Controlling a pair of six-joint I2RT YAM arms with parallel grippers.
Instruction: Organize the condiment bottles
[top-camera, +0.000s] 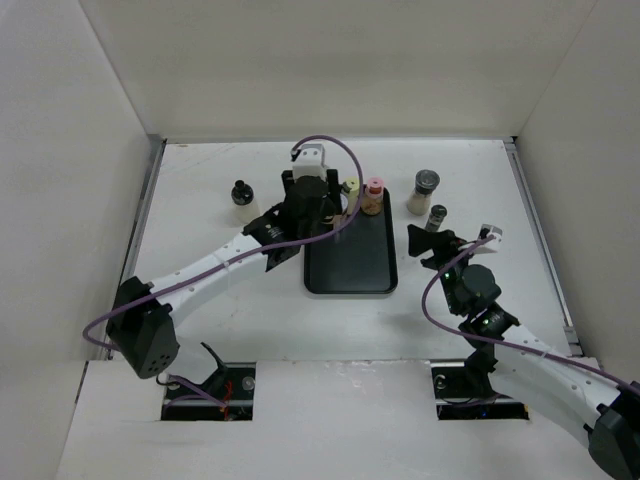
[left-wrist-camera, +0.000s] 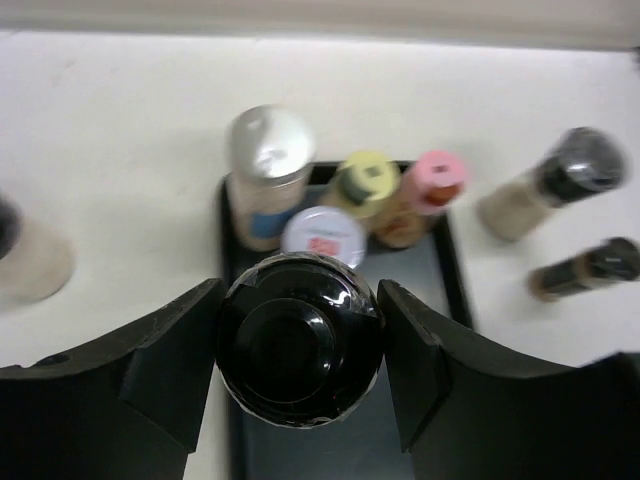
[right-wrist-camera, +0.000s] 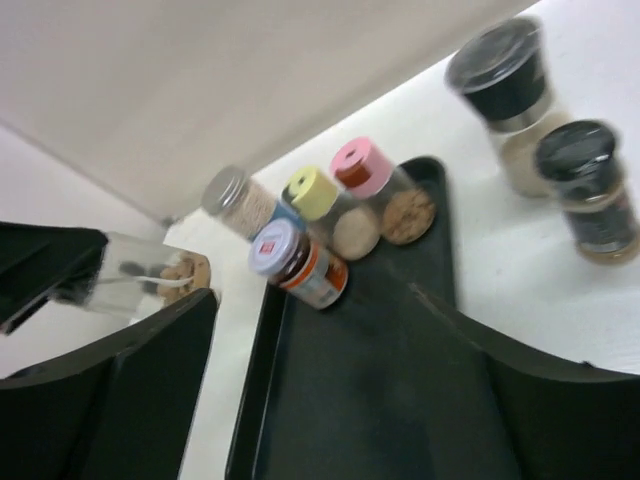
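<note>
My left gripper (left-wrist-camera: 300, 350) is shut on a black-capped bottle (left-wrist-camera: 298, 325) and holds it over the left edge of the black tray (left-wrist-camera: 445, 275). In the top view this gripper (top-camera: 308, 205) hides the bottle. At the tray's far end stand a silver-capped shaker (left-wrist-camera: 265, 170), a yellow-capped bottle (left-wrist-camera: 362, 180), a pink-capped bottle (left-wrist-camera: 430, 190) and a white-lidded jar (left-wrist-camera: 322, 235). My right gripper (top-camera: 432, 245) is open and empty just right of the tray; its wrist view (right-wrist-camera: 318, 320) looks over the tray.
On the table right of the tray stand a grey-topped grinder (top-camera: 424, 190) and a small dark-capped bottle (top-camera: 437, 217). A black-capped jar (top-camera: 242, 200) stands left of the tray. White walls close in the table on three sides.
</note>
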